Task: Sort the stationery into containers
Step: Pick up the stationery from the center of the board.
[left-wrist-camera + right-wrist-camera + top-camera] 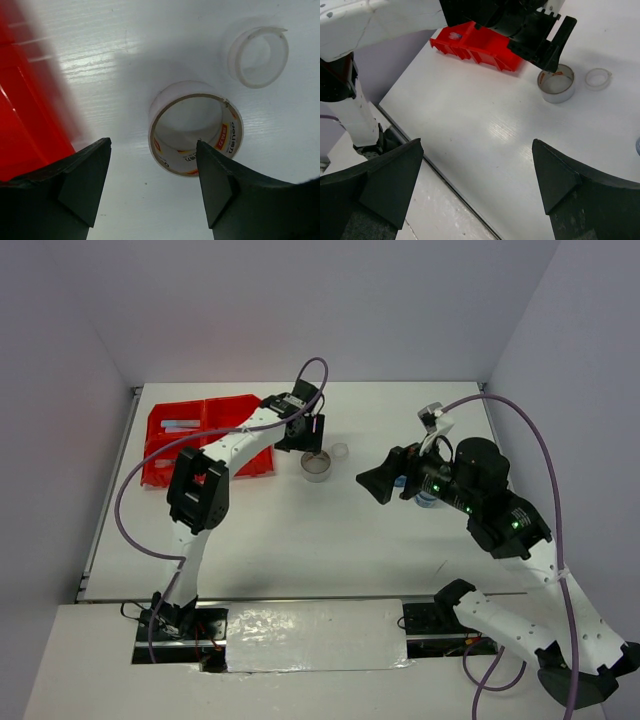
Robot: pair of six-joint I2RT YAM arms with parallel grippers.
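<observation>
The red bin block sits at the far left of the table and holds a light stick. A grey tape ring stands near the middle, with a clear tape ring just beyond it. My left gripper hovers open over the grey ring. In the left wrist view the grey ring lies just ahead of the open gripper, nearer the right finger. My right gripper is open, empty and apart from both rings. A blue-white tub is mostly hidden behind the right arm.
In the right wrist view the red bin, grey ring and clear ring lie ahead of the open gripper, with the table's near edge below. The left arm's cable loops over the table's left part.
</observation>
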